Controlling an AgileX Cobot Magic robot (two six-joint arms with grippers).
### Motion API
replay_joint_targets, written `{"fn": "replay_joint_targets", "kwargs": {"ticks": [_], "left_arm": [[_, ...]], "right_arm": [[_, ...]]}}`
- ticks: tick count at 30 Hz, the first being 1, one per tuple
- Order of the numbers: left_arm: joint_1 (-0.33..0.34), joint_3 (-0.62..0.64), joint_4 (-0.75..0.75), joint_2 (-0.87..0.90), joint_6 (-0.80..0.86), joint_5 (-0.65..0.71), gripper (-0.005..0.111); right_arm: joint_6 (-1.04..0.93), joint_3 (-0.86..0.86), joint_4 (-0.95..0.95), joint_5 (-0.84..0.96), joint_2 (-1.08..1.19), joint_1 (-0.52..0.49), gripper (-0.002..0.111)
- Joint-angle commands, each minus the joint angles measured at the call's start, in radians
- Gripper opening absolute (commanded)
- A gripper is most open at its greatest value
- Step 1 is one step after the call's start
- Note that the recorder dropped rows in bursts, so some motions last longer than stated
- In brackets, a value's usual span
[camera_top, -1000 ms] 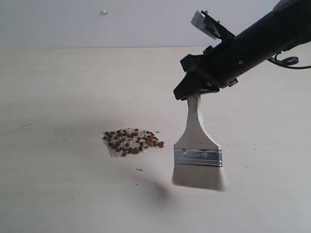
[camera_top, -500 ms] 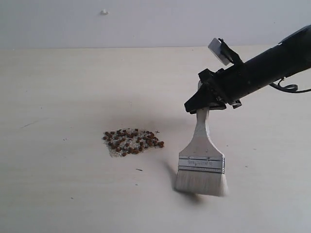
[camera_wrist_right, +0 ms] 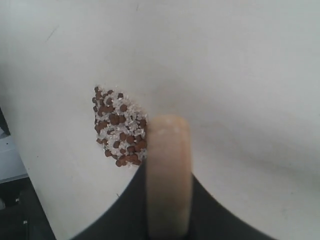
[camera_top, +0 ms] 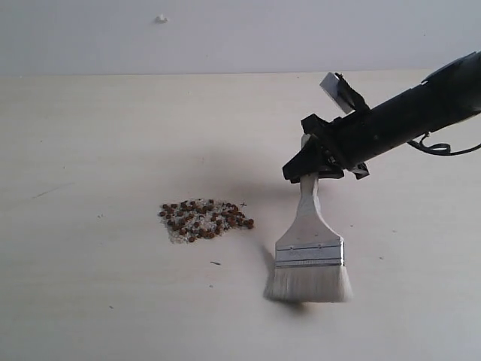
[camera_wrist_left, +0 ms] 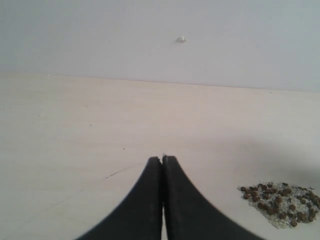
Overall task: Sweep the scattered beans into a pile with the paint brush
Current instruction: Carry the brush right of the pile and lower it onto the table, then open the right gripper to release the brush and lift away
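The beans lie as one small dense pile of reddish-brown beans and pale grains on the pale table; the same pile shows in the left wrist view and the right wrist view. My right gripper is shut on the wooden handle of the paint brush, which hangs upright to the right of the pile, its whitish bristles splayed on the table. In the right wrist view the handle stands between the jaws. My left gripper is shut on nothing, left of the pile.
The pale wooden table stretches round the pile, with a white wall behind it. A small white speck sits on the wall. A thin dark sliver lies just in front of the pile.
My right gripper has come down and shifted slightly right with the brush. The bristles, which hung above the table, now press on it and splay out. The pile has not moved.
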Motion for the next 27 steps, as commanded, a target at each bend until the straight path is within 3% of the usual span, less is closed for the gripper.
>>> {"fn": "replay_joint_targets", "kwargs": {"ticks": [1, 4, 18, 27], "left_arm": [[-0.006, 0.0, -0.006, -0.004, -0.007, -0.004, 0.0], [-0.006, 0.0, -0.006, -0.004, -0.007, -0.004, 0.0], [-0.006, 0.0, -0.006, -0.004, -0.007, -0.004, 0.0], [-0.006, 0.0, -0.006, -0.004, -0.007, -0.004, 0.0]], "right_arm": [[-0.032, -0.005, -0.051, 0.015, 0.036, 0.001, 0.0], [-0.005, -0.005, -0.047, -0.011, 0.032, 0.001, 0.001], [0.043, -0.005, -0.086, -0.118, 0.012, 0.001, 0.036], [0.123, -0.005, -0.226, -0.236, -0.123, 0.001, 0.037]]}}
